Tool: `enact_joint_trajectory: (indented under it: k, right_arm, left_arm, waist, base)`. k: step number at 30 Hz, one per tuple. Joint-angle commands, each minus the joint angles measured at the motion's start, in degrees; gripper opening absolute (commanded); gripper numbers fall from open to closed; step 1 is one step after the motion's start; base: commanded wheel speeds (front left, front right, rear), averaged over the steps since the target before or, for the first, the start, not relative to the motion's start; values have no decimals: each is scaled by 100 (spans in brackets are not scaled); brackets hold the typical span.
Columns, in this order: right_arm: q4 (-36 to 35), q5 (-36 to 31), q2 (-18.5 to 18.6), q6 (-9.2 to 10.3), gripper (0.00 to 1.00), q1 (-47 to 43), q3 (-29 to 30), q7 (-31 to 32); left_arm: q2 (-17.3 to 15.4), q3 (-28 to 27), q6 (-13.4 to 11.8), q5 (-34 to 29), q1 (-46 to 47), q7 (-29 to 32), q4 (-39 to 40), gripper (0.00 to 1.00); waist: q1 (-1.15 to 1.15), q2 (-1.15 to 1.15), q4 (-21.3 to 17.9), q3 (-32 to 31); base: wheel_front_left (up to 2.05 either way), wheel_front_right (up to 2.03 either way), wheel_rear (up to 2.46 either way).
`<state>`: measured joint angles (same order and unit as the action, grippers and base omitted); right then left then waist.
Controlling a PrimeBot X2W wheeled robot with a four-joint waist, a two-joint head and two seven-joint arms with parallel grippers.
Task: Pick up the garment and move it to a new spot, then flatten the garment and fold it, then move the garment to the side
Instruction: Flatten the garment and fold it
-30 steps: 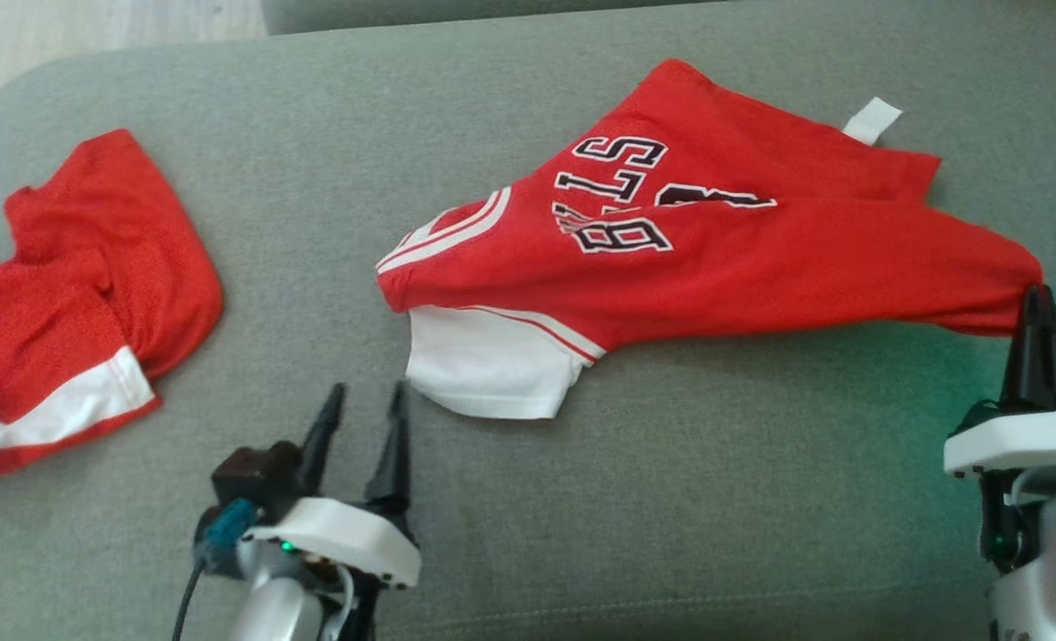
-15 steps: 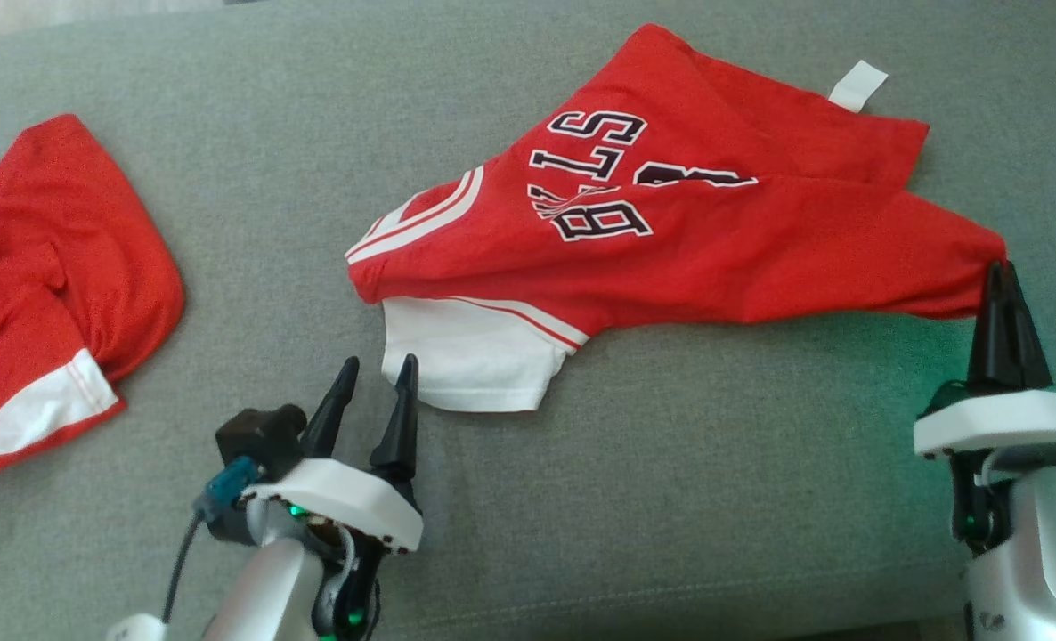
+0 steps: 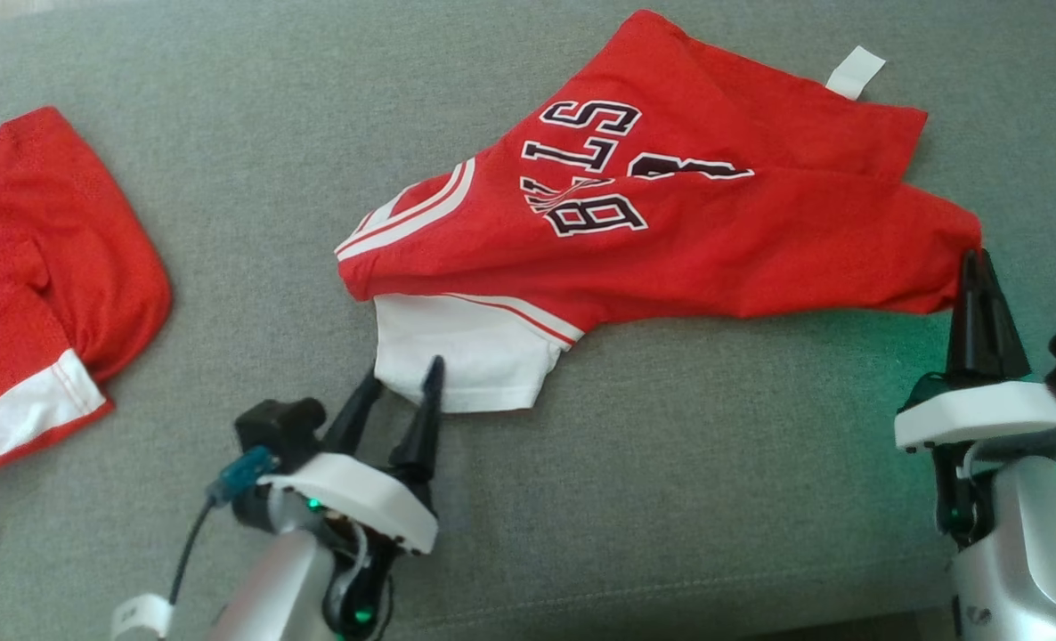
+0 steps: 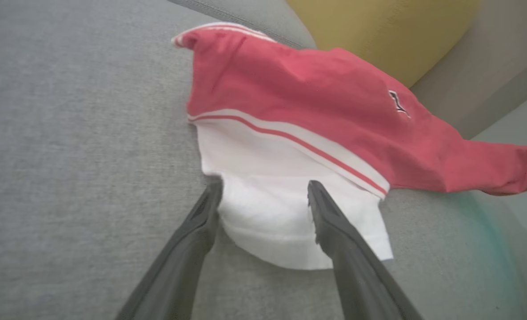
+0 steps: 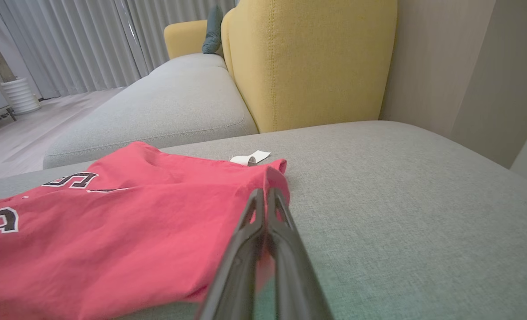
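1. The garment [image 3: 670, 231], a red jersey with black-and-white lettering, is lying rumpled on the grey sofa cushion [image 3: 670, 516], running from the middle out toward my right side.
2. My right gripper [image 3: 973, 258] is clamping tight on the garment's right-hand corner, with red cloth bunching at the fingertips.
3. My left gripper [image 3: 405, 372] is hanging with its jaws spread wide and gripping nothing. It is straddling the near edge of the white sleeve [image 3: 466, 352], one finger at the sleeve's edge and the other over the white cloth. I can't tell if they are touching.
4. A white tag [image 3: 855, 71] is sticking out from the garment's far edge.
5. The other red cloth [image 3: 47, 267], with a white band, is lying well apart at far left on the same cushion.
6. A yellow chair back [image 5: 308, 58] is standing behind the cushion.
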<state>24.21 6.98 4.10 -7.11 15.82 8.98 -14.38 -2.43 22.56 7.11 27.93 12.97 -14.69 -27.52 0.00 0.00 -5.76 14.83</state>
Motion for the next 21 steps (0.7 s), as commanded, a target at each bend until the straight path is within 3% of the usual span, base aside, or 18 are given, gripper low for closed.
enact_joint_trajectory:
  k: [1,13,21]
  right_arm:
    - [-175,20,4,-37,0,141,-162,-62]
    - [-102,97,-2,-37,0,135,-227,-62]
    - [-62,115,-16,-37,0,166,-283,-62]
  left_arm:
    - [-44,-37,32,36,158,-31,222,100]
    - [-88,687,36,169,27,-31,582,100]
    - [-111,643,37,225,6,-31,269,99]
  waist:
    - [0,0,7,-3]
    - [0,0,184,-84]
    - [0,0,184,-139]
  base:
    - [0,0,0]
    - [0,0,0]
    - [0,0,0]
